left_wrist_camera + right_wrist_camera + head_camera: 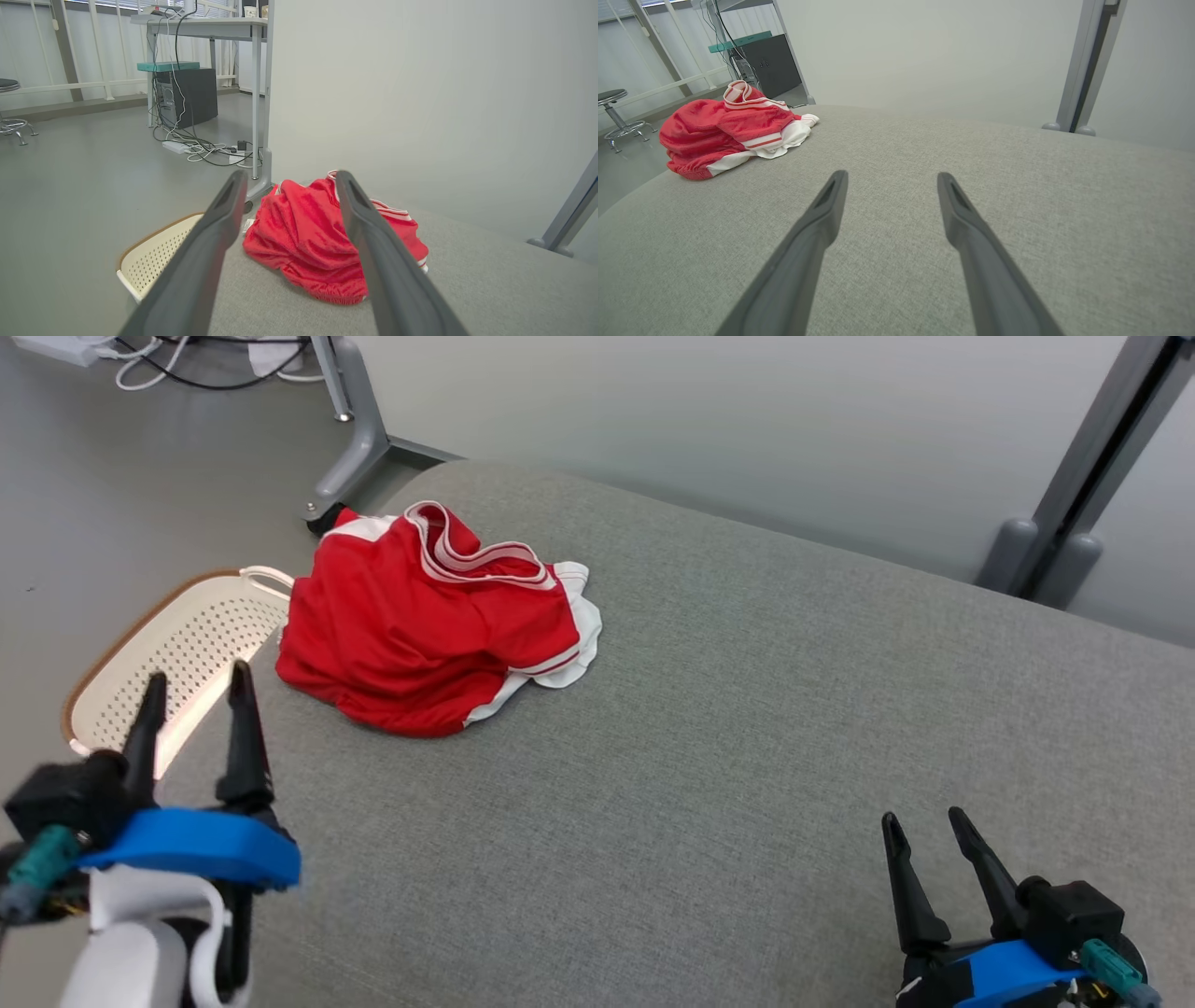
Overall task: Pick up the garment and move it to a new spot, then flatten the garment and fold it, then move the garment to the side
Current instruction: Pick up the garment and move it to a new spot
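1. Grey fabric-covered desk (766, 765) with a rounded far-left corner. A pale wall (747, 411) stood behind it and grey floor (112, 495) lay to the left.
2. Red garment (420, 635) with white trim lay crumpled in a heap on the desk's far-left corner. Its striped waistband stuck up on top and a white edge spilled out on its right side.
3. Cream perforated basket (177, 653) with a brown rim sat just beside the desk's left edge, lower than the top and next to the garment. Whether they touched, couldn't tell.
4. Left pincer (199, 672) was released, fingers spread and holding nothing. It hovered over the desk's left edge near the basket, pointed toward the garment and clear of it.
5. Right pincer (923, 817) was released too and empty, over the near-right part of the desk, well apart from the garment.
6. Background: a grey metal leg (350, 439) on a caster behind the garment, cables (187, 364) on the floor, a black computer tower (187, 95) with a teal box (168, 66) on top, a stool (616, 112), and a grey post (1083, 476) at far right.
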### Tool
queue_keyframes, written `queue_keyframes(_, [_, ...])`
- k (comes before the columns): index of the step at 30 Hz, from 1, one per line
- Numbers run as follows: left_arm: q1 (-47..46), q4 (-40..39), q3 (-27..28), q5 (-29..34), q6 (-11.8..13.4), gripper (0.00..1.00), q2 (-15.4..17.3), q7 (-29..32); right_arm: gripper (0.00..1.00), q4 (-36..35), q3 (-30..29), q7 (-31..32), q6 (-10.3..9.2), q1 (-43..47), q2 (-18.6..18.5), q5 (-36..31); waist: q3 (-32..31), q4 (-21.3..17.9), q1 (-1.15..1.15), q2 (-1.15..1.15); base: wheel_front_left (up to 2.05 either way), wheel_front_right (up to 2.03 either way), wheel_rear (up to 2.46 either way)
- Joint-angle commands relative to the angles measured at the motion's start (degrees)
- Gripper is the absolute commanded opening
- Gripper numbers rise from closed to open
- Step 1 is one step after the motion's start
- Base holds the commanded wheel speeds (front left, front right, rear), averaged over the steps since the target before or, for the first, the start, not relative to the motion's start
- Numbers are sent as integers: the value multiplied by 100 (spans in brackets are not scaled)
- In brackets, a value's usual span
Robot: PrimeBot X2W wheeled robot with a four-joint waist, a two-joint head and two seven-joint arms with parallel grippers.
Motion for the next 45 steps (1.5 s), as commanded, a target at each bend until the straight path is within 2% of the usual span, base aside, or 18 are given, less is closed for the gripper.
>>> queue_keyframes(1, [-333,-157,167,-188,-39,100,150,273,100,-70,18,34,3,-95,-36,-55,109,-85,-1,0,0,0,0])
queue_keyframes(3, [-621,-128,281,-311,-122,100,370,594,100,-130,28,52,3,-142,-36,-106,234,-193,-1,0,0,0,0])
queue_keyframes(6, [-949,49,429,-607,-196,100,479,961,100,-201,62,112,3,-191,-35,-165,372,-323,-1,0,0,0,0])
queue_keyframes(10, [-1542,593,628,-935,-383,100,913,1638,100,-384,166,233,3,-358,-35,-282,723,-655,-1,0,0,0,0])
queue_keyframes(13, [-1861,1067,790,-1197,-404,100,1129,2086,100,-504,215,314,2,-451,-35,-386,976,-933,-1,0,0,0,0])
queue_keyframes(19, [-2233,1807,1136,-1607,-191,100,1360,2680,100,-757,251,450,2,-575,-35,-534,1492,-1494,-1,0,0,0,0])
queue_keyframes(25, [-2426,2172,1331,-1776,47,100,1463,2943,100,-985,252,527,2,-619,-34,-568,1953,-1904,-1,0,0,0,0])
queue_keyframes(31, [-2379,2567,1272,-1671,454,100,1529,3354,100,-1040,259,483,3,-638,-34,-497,2150,-2168,-1,0,0,0,0])
queue_keyframes(32, [-2358,2591,1240,-1642,504,58,1556,3409,100,-1034,270,486,3,-638,-34,-489,2158,-2192,-1,0,0,0,0])
queue_keyframes(33, [-2353,2587,1223,-1617,529,4,1570,3412,100,-1024,268,476,3,-641,-34,-484,2159,-2208,-1,0,0,0,0])
queue_keyframes(35, [-2334,2595,1182,-1581,537,0,1561,3416,100,-991,251,454,2,-642,-34,-480,2129,-2218,-1,0,0,0,0])
queue_keyframes(37, [-2349,2579,1144,-1561,428,0,1584,3325,100,-952,236,440,3,-636,-33,-446,2028,-2199,-1,0,0,0,0])
queue_keyframes(43, [-2743,2358,986,-1475,-1,0,1774,3030,100,-786,279,339,3,-645,-33,-283,1615,-2092,-1,0,0,0,0])
queue_keyframes(45, [-2977,2175,867,-1394,-173,0,1927,2971,100,-632,341,281,3,-571,-34,-128,1266,-2080,-1,0,0,0,0])
